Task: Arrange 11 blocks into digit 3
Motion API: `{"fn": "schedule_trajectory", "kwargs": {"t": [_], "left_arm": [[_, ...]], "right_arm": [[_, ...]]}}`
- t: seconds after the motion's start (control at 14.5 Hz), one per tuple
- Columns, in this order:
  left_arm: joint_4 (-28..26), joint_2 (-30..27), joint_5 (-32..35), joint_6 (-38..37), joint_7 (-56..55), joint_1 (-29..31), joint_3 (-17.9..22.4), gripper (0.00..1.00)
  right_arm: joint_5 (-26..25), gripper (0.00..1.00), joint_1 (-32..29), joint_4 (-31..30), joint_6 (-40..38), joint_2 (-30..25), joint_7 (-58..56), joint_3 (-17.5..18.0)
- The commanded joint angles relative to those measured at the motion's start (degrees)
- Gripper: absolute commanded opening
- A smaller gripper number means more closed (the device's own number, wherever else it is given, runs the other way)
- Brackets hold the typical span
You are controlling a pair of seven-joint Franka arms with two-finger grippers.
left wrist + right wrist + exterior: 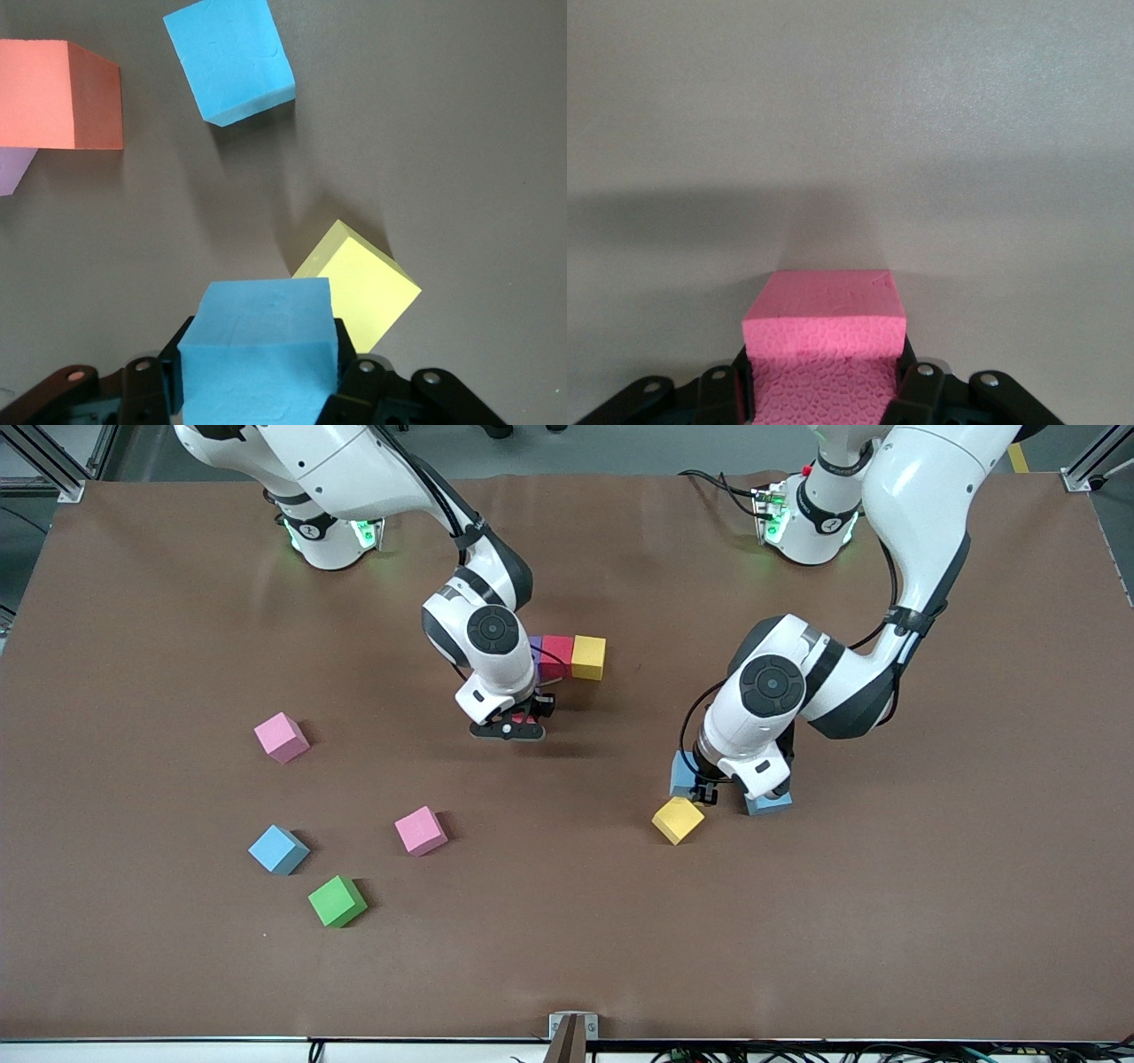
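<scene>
A row of a purple [535, 648], a red [556, 655] and a yellow cube [588, 657] lies mid-table. My right gripper [514, 726] hangs just above the table beside the row's purple end, shut on a pink cube [826, 341]. My left gripper [700, 786] is well above the table, shut on a light blue cube [682, 771] [261, 354]. Close by are a yellow cube [678, 819] [363, 297] and another light blue cube [767, 804] [230, 57]. An orange cube [53, 93] and a purple cube [13, 168] show only in the left wrist view.
Toward the right arm's end lie two pink cubes [282, 737] [420, 830], a light blue cube [278, 849] and a green cube [337, 901]. The brown mat [567, 957] covers the table.
</scene>
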Motion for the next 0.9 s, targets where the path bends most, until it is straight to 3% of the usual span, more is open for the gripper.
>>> {"fn": "schedule_trajectory", "kwargs": {"t": [0.0, 0.83], "left_arm": [[0.86, 0.63, 1.16, 0.23, 0.27, 0.09, -0.28, 0.32], [4.46, 4.58, 0.89, 0.23, -2.45, -5.09, -0.28, 0.34]], "right_arm": [[-1.64, 0.04, 0.56, 0.62, -0.06, 0.76, 1.69, -0.72], [-4.37, 0.06, 0.03, 0.26, -0.50, 0.68, 1.25, -0.72]]}}
